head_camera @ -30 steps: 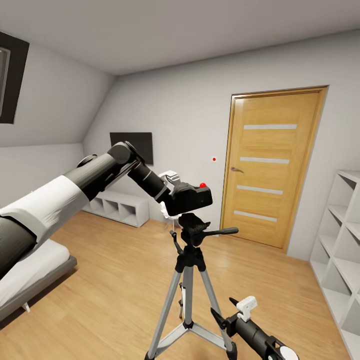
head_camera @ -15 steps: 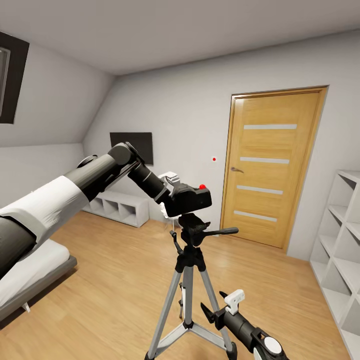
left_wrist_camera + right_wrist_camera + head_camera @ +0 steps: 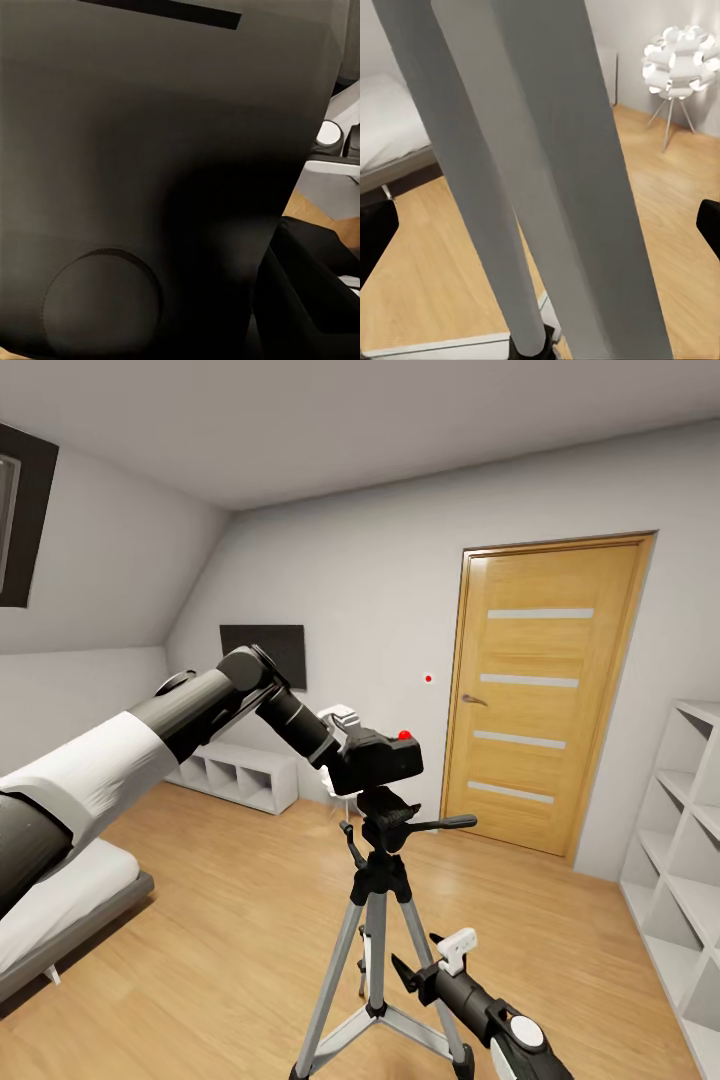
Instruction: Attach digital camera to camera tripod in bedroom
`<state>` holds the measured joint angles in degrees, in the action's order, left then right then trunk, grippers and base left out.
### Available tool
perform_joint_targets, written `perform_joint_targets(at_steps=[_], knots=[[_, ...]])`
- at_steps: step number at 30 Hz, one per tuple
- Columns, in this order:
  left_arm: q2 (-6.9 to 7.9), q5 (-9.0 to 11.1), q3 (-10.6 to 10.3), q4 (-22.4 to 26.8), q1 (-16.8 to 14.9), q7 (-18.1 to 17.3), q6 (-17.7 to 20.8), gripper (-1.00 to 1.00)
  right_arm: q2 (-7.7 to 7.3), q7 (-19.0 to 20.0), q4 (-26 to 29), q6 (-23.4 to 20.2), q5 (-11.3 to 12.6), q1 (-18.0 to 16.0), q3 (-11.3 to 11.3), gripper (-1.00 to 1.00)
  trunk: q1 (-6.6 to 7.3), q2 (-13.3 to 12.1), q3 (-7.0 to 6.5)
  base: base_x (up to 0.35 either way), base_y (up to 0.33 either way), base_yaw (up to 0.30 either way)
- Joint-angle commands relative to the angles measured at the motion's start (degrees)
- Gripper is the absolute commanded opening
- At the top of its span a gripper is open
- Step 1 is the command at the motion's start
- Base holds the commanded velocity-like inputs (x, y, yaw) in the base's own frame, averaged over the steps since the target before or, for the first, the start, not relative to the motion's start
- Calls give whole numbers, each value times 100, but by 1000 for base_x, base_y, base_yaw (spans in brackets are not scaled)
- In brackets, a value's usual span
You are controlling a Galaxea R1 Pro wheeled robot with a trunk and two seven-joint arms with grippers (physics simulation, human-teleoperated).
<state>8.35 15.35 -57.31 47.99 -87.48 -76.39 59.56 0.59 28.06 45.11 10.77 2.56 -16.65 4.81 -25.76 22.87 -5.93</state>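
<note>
Digital camera [image 3: 378, 759], rigid, prob. light, is pinched by left gripper [image 3: 338, 755] over camera tripod [image 3: 385, 920] head; right gripper [image 3: 432, 967] jaws spread, empty.

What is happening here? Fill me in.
The left pincer holds the digital camera right above the black head of the camera tripod, which stands on the bedroom's wood floor. Whether it is seated yet can't be told. The right pincer hovers open low by the tripod's legs.

no readable text or labels
</note>
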Motion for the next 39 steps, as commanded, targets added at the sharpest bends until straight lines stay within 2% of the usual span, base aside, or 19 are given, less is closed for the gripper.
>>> perform_joint_targets(at_steps=[1,10,26,27,39], knots=[[5,12,-17,3,-6,-16,44,-100,8,15,-13,-33,26,-16,2,100,-2,5,3,0,0,0],[8,12,-17,2,-6,-16,44,-100,36,-2,-43,-202,25,-87,2,100,-2,5,3,0,0,0],[5,12,-17,5,-6,-16,44,-100,38,-3,-49,-216,-57,-93,2,100,-2,5,3,0,0,0],[6,12,-17,4,-6,-16,44,-100,38,-4,-52,-216,-67,-93,2,-100,-2,5,3,0,0,0],[9,12,-17,5,-6,-16,44,-100,38,-183,-114,-216,-132,-93,2,-100,-2,5,3,0,0,0]])
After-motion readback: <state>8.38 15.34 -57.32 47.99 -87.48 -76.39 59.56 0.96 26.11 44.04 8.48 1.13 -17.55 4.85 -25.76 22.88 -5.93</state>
